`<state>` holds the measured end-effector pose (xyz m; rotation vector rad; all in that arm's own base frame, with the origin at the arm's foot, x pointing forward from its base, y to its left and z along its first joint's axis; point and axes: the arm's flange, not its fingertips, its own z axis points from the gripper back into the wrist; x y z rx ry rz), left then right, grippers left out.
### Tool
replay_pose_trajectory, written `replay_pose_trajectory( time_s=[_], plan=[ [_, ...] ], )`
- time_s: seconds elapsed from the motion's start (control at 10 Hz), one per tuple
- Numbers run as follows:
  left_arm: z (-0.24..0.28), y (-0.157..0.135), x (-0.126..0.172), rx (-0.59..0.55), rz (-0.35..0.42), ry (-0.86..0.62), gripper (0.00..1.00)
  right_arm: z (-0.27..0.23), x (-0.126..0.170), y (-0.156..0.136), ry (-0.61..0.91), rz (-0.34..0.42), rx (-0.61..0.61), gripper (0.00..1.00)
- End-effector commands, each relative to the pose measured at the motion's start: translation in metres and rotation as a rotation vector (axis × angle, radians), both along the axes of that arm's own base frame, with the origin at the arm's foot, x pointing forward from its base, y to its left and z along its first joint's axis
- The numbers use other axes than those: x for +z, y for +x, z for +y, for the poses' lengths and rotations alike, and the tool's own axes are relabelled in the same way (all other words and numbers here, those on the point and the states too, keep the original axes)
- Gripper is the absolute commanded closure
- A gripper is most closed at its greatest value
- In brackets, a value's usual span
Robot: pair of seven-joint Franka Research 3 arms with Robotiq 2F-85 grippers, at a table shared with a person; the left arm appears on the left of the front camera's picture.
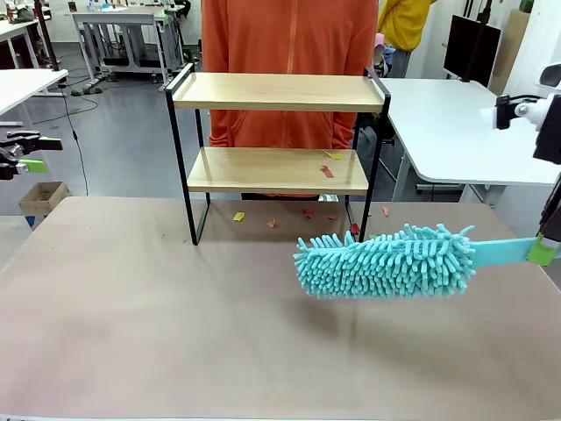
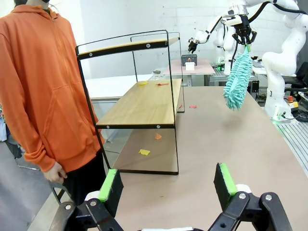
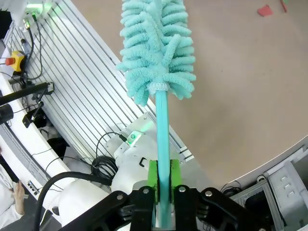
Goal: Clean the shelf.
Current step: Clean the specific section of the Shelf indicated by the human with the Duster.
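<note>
Right wrist view, right gripper (image 3: 163,175) clenched on duster (image 3: 156,48), left wrist view, left gripper (image 2: 168,178) released facing shelf (image 2: 144,103)

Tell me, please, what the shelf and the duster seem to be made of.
The shelf: its boards look like light wood or laminate, matt, with faint grain; its frame is likely black-painted metal, thin and rigid. The duster: the head seems to be soft teal microfibre, in fluffy strands; its handle looks like smooth plastic.

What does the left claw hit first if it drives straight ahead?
Probably the shelf: the open left claw points at its near end frame, around lower-board height; depth is unclear.
</note>
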<state>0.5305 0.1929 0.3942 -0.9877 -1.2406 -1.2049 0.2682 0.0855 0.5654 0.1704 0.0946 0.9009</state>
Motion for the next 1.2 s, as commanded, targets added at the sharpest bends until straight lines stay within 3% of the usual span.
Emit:
replay_pose_trajectory(
  time_s=[0.0,1.1],
  plan=[
    [-0.0013,-0.0023,0.0032,-0.005,-0.004,-0.006,0.0,-0.0003,0.0064,0.004,0.016,-0.006,-0.009,0.87],
    [-0.0013,-0.0023,0.0032,-0.005,-0.004,-0.006,0.0,-0.0003,0.0064,0.004,0.016,-0.006,-0.009,0.87]
  ],
)
